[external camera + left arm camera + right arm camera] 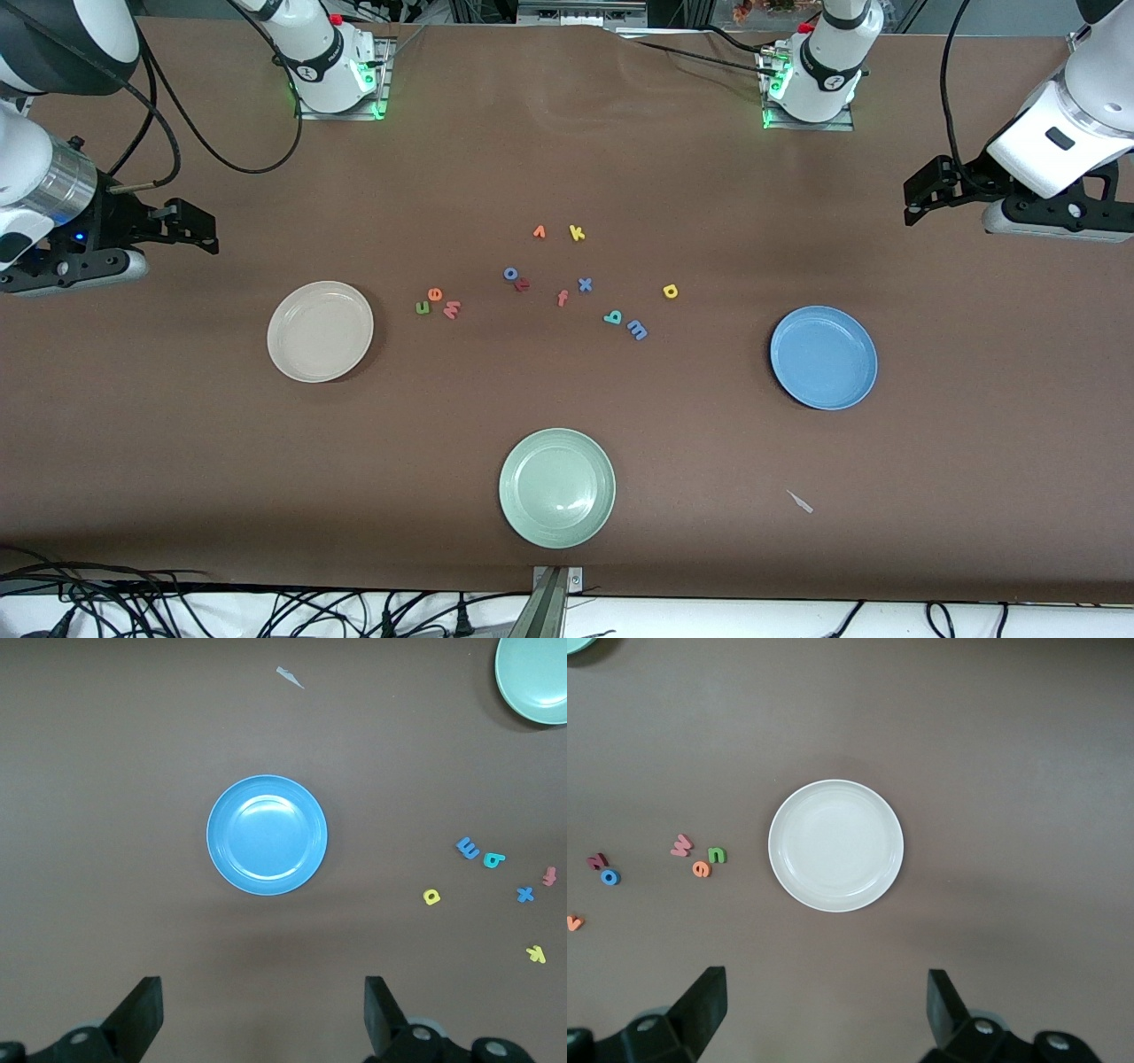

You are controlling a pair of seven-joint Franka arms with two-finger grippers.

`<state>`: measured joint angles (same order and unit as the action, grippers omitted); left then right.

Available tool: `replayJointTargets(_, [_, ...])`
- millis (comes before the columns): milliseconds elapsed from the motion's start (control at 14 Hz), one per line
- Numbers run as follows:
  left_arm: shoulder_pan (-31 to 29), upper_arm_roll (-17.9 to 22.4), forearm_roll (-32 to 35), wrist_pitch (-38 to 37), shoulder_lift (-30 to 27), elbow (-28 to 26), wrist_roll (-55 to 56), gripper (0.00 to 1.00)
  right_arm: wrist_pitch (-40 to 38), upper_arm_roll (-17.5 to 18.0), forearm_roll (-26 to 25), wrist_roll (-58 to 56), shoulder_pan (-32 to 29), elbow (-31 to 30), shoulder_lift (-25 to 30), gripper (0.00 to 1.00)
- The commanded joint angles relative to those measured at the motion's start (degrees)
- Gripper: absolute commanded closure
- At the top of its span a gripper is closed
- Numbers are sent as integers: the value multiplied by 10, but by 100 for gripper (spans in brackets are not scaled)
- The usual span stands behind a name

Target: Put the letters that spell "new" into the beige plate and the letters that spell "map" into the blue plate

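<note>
My left claw (921,197) and my right claw (197,232) wait open over bare table at the two ends. From the green plate (557,488), the beige plate (320,331) is at ten o'clock, the blue plate (824,357) at two, the small letters (561,282) at twelve.
</note>
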<state>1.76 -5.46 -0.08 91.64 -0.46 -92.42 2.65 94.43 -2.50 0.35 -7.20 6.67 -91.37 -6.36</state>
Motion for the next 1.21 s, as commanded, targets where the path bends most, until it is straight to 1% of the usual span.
replayJointTargets(0, [-5,-4,-2,0,-2,3,-15,0,2,0,16,1,-1,-1,3,0])
replayJointTargets(214, [-5,-4,-2,0,-2,3,-15,0,0,1,11,-6,1,6,3,0])
replayJointTargets(1140, [-4,-5,-3,-1,-3,3,-15,0,1,8,18,13,1,-6,14,0])
